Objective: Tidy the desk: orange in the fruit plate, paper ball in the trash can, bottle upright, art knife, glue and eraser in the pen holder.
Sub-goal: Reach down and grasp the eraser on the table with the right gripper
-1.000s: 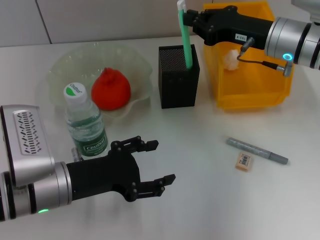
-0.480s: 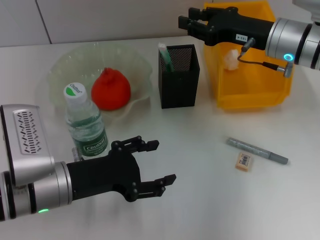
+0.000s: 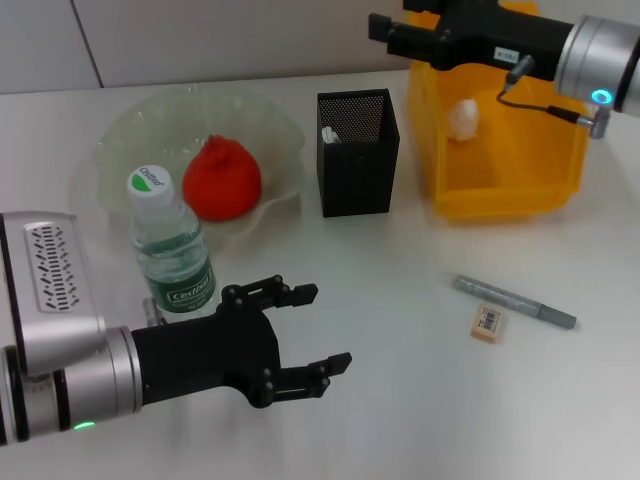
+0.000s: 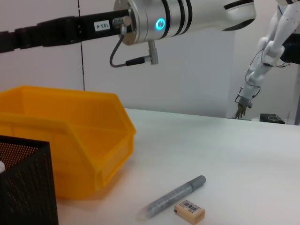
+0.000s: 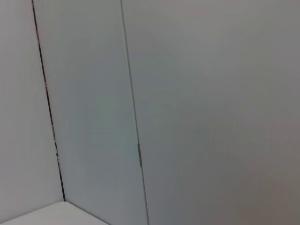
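The orange (image 3: pixel 220 178) lies in the fruit plate (image 3: pixel 128 132). The bottle (image 3: pixel 170 245) stands upright in front of the plate. The pen holder (image 3: pixel 358 170) holds a green-and-white stick whose top (image 3: pixel 328 133) shows just below the rim. The paper ball (image 3: pixel 462 118) lies in the yellow trash can (image 3: pixel 500 190). A grey pen-shaped stick (image 3: pixel 515 300) and the eraser (image 3: pixel 486 322) lie on the table at the right; both also show in the left wrist view, the stick (image 4: pixel 173 197) and the eraser (image 4: pixel 190 211). My right gripper (image 3: pixel 383 32) is open and empty, high behind the holder. My left gripper (image 3: pixel 328 325) is open, low, right of the bottle.
The white table runs back to a pale wall. In the left wrist view the trash can (image 4: pixel 70 126) and the pen holder (image 4: pixel 23 183) stand close together, with my right arm (image 4: pixel 183 18) above them. The right wrist view shows wall panels and a corner of the table.
The right gripper let go of the green-and-white stick, which dropped into the pen holder. The right gripper then rose and drew back to the right. The left arm has not moved.
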Controlling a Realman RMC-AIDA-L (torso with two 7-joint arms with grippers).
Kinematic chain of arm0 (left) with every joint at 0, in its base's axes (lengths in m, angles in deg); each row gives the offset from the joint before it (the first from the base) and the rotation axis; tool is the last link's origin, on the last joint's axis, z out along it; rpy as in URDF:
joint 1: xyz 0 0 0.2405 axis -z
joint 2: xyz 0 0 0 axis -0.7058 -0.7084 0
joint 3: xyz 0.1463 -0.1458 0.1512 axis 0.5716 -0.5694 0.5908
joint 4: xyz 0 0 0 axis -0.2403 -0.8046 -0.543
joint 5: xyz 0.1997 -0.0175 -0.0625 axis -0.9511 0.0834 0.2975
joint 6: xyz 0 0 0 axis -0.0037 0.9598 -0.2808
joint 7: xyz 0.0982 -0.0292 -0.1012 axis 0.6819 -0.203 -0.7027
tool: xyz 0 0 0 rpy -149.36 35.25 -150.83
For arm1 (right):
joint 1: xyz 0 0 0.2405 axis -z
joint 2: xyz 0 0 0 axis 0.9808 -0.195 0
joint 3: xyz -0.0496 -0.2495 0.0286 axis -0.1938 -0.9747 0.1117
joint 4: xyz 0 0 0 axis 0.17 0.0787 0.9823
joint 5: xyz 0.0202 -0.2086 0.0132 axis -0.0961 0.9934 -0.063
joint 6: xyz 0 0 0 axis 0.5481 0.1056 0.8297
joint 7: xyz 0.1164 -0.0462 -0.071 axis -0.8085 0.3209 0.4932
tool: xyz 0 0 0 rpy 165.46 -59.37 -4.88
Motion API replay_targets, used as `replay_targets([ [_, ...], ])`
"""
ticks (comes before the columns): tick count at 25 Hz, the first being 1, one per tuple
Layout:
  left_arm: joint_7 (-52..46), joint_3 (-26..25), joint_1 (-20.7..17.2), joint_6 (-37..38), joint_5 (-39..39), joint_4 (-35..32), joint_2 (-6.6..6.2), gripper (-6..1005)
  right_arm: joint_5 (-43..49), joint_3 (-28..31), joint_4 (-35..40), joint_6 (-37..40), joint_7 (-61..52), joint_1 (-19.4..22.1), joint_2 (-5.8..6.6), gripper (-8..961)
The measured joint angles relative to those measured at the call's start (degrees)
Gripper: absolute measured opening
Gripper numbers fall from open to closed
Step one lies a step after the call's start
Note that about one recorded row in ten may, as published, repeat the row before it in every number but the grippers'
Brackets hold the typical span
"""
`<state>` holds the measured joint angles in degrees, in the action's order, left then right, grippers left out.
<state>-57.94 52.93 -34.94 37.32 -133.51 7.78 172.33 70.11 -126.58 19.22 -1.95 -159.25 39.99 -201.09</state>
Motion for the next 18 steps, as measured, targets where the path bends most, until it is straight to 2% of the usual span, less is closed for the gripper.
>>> replay_targets([
  [10, 0.33, -3.81, -0.26, 5.45, 0.00, -0.27, -0.17, 802, 3.55, -0.24, 9.57, 5.90, -6.95, 5.89, -0.17, 721],
  [12, 0.46, -4.70, -0.35, 6.52, -0.05, -0.28, -0.18, 802, 5.85, -0.24, 12.61, 8.39, -8.16, 7.42, -0.56, 722],
  [14, 0.47, -6.33, -0.38, 7.54, -0.36, -0.12, -0.24, 802, 9.52, -0.27, 17.78, 11.91, -9.79, 9.83, -1.51, 723],
  [18, 0.53, -8.11, -0.56, 8.58, -0.42, -0.04, -0.24, 802, 14.84, -0.32, 21.59, 15.63, -14.37, 11.21, -1.82, 724],
])
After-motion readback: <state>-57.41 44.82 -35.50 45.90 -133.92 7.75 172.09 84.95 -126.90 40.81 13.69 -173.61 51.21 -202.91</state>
